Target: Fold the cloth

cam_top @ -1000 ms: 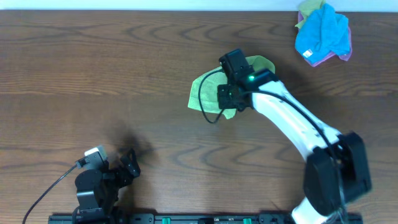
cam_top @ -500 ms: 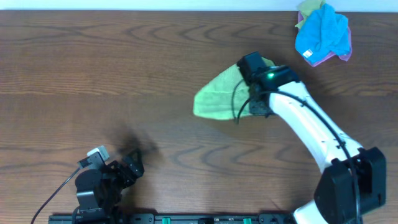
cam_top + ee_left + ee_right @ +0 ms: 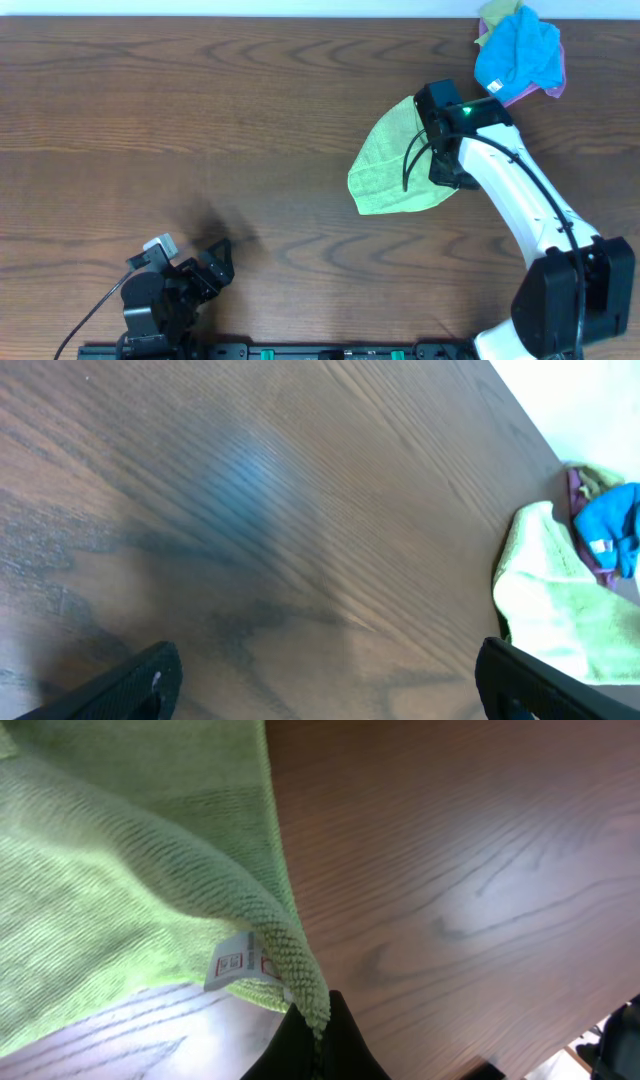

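A light green cloth (image 3: 394, 160) lies on the brown wooden table, right of centre, spread in a rough triangle. My right gripper (image 3: 446, 165) is over its right side and is shut on the cloth's edge near a small white tag; in the right wrist view the green cloth (image 3: 120, 870) hangs from the shut jaws (image 3: 322, 1020). My left gripper (image 3: 205, 272) is open and empty near the front left edge of the table, its two fingertips (image 3: 320, 680) wide apart. The green cloth also shows far off in the left wrist view (image 3: 545, 615).
A pile of crumpled cloths, blue (image 3: 518, 52) on top of pink and yellow-green ones, sits at the back right corner; it also shows in the left wrist view (image 3: 605, 530). A black rail (image 3: 330, 352) runs along the table's front edge.
My right gripper has dragged the green cloth to the right and slightly forward, and the cloth has opened out from a bunched shape into a flatter triangle. The left arm shifted slightly.
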You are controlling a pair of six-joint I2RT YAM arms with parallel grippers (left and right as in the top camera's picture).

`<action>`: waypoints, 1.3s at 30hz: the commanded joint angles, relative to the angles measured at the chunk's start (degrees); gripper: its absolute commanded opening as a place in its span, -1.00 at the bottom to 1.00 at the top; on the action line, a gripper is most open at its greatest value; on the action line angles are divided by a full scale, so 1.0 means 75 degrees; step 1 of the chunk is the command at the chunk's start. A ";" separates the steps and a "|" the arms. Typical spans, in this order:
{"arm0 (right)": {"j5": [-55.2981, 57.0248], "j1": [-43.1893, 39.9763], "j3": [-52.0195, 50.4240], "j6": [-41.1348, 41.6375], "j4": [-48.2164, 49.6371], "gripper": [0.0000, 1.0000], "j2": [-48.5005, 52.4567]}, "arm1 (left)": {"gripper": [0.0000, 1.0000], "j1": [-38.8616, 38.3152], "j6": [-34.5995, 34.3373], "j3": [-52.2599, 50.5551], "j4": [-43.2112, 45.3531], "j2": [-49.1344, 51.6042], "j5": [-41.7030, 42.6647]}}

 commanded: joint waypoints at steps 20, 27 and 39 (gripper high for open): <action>0.1789 -0.0895 -0.0338 -0.0149 0.2693 -0.30 0.0335 | 0.90 0.0003 -0.0574 -0.0012 0.0015 -0.0041 0.0597; 0.1545 -0.0874 -0.0321 -0.0166 0.2401 0.61 0.0242 | 0.90 0.0003 -0.0574 -0.0012 0.0012 -0.0041 0.0784; -0.3334 -0.0991 -0.0329 -0.2352 0.1533 0.61 0.0012 | 0.92 -0.0125 -0.2212 0.0251 0.0880 0.0804 0.2620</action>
